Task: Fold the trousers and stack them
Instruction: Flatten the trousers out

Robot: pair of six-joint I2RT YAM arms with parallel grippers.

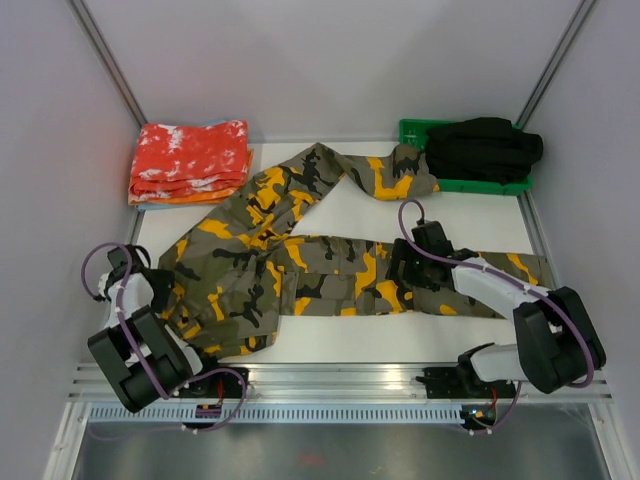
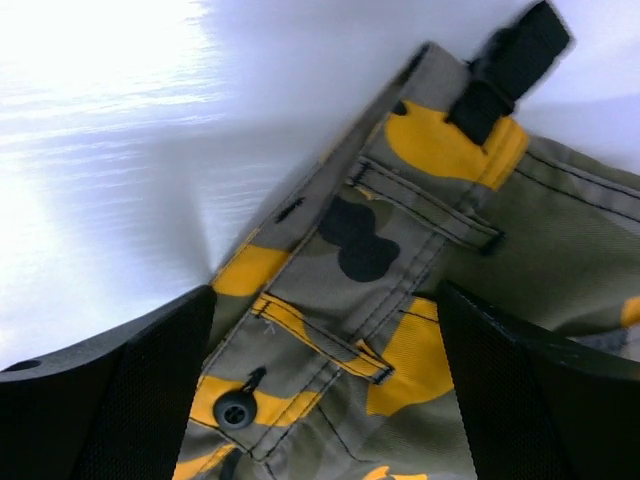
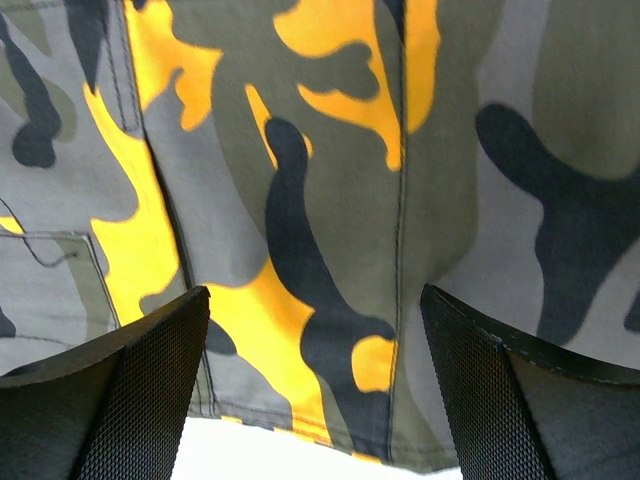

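The camouflage trousers (image 1: 300, 265) lie spread on the white table (image 1: 350, 340). Their waist is at the left. One leg runs right, the other angles toward the back right. My left gripper (image 1: 165, 298) hangs open over the waistband (image 2: 330, 320), where a dark button (image 2: 234, 408) and a black strap (image 2: 505, 65) show. Its fingers (image 2: 130, 400) straddle the cloth without pinching it. My right gripper (image 1: 405, 265) is open above the lower leg (image 3: 330, 200), near that leg's front edge, with nothing held.
Folded red-orange speckled cloths (image 1: 190, 162) sit at the back left. A green tray (image 1: 415, 130) at the back right holds a black garment (image 1: 485, 148). Grey walls close in both sides, and a metal rail (image 1: 340, 380) runs along the front.
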